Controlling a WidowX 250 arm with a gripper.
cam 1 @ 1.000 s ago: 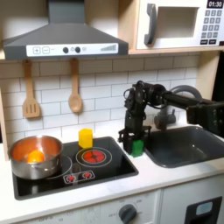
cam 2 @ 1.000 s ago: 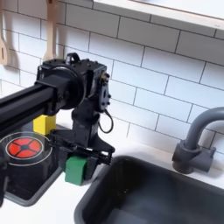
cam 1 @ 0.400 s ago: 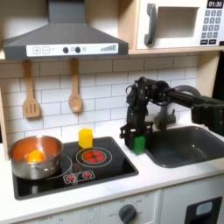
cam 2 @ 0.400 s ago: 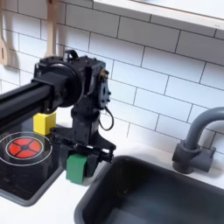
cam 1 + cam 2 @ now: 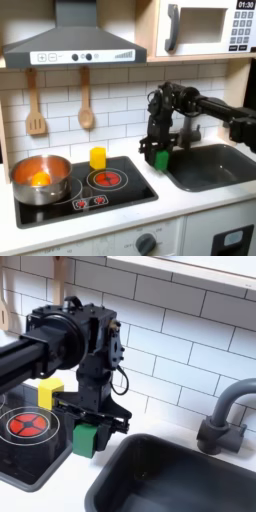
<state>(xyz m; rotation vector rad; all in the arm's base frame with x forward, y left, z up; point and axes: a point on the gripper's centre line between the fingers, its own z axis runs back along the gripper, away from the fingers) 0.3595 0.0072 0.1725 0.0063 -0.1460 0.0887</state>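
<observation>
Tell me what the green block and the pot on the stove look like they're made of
The green block looks like painted wood or plastic: flat, even colour, square edges, no grain visible. The pot looks like bare metal: silvery wall with bright reflections. The gripper's jaws are closed on the block.

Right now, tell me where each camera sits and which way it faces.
First exterior view: in front of the toy kitchen, facing the tiled wall; stove, pot, sink, arm and gripper.
Second exterior view: close, above the counter, facing the wall and angled down; gripper, faucet.
Both exterior views share the green block in the gripper, and the yellow block.
</observation>
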